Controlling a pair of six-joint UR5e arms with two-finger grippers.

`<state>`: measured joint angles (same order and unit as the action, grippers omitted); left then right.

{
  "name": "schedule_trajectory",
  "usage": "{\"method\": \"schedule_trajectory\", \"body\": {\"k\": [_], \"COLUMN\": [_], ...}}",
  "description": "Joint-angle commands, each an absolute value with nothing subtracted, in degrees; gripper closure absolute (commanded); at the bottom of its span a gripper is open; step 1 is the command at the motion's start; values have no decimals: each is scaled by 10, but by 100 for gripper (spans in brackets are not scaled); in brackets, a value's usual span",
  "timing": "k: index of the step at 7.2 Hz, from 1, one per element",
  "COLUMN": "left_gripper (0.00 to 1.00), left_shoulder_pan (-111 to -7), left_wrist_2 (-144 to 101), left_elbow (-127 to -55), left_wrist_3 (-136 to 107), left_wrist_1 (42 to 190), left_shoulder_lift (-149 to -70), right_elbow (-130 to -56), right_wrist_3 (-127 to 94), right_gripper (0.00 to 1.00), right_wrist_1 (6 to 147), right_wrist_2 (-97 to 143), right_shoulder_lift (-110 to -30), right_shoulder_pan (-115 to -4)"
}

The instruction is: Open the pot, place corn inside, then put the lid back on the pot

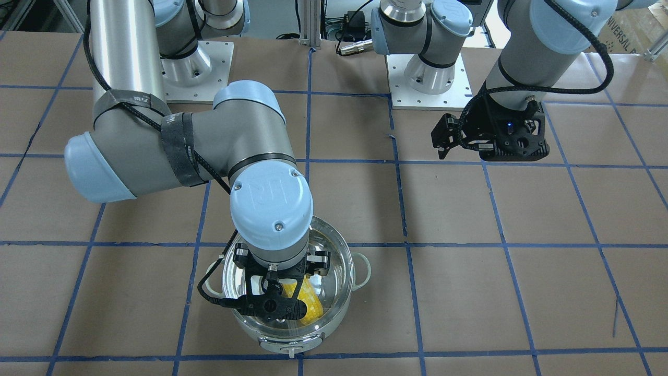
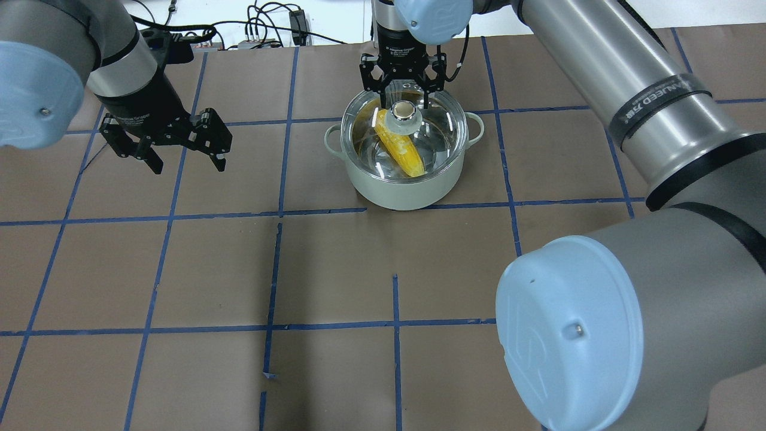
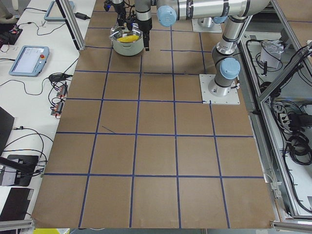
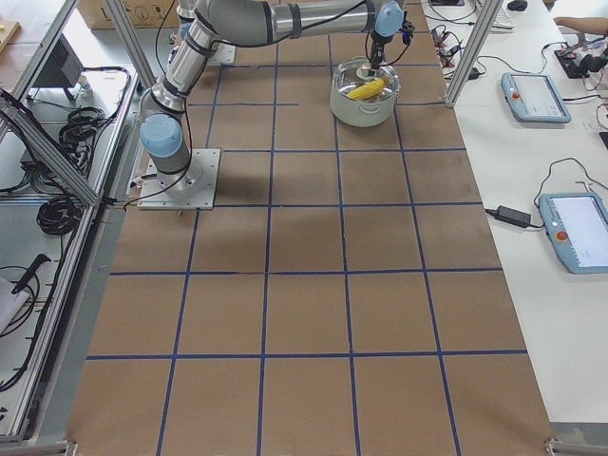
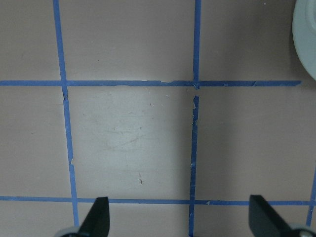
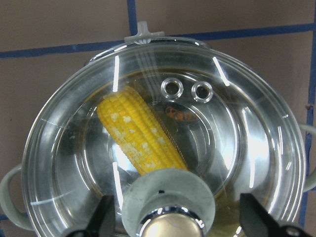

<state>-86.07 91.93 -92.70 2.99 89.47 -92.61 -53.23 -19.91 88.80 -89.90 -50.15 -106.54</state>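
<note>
The pot (image 2: 395, 191), pale grey-green outside, stands at the far middle of the table. The clear glass lid (image 2: 440, 129) sits on it. The yellow corn (image 2: 404, 152) lies inside, seen through the glass; it also shows in the right wrist view (image 6: 138, 133). My right gripper (image 2: 404, 103) hangs just over the lid, open, its fingers on either side of the gold-capped knob (image 6: 168, 202) with gaps to it. My left gripper (image 2: 188, 164) is open and empty above bare table, well to the left of the pot.
The table is brown paper with a grid of blue tape (image 2: 278, 212). The arm bases (image 1: 430, 78) stand at the robot's edge. The pot's edge (image 5: 308, 39) shows in the left wrist view's top right corner. Tablets and cables (image 4: 527, 95) lie beside the table.
</note>
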Motion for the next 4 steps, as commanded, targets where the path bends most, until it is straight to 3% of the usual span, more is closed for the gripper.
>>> {"method": "schedule_trajectory", "body": {"k": [1, 4], "left_gripper": [0, 0], "left_shoulder_pan": [-860, -860], "left_wrist_2": [919, 919], "left_elbow": [-927, -927], "left_wrist_3": [30, 30], "left_wrist_1": [894, 893], "left_shoulder_lift": [-926, -926], "right_elbow": [-531, -546], "right_wrist_3": [-88, 33], "right_gripper": [0, 1], "right_wrist_1": [888, 819], "right_wrist_2": [-904, -905], "right_shoulder_lift": [-529, -604], "right_shoulder_pan": [-1019, -941]}}
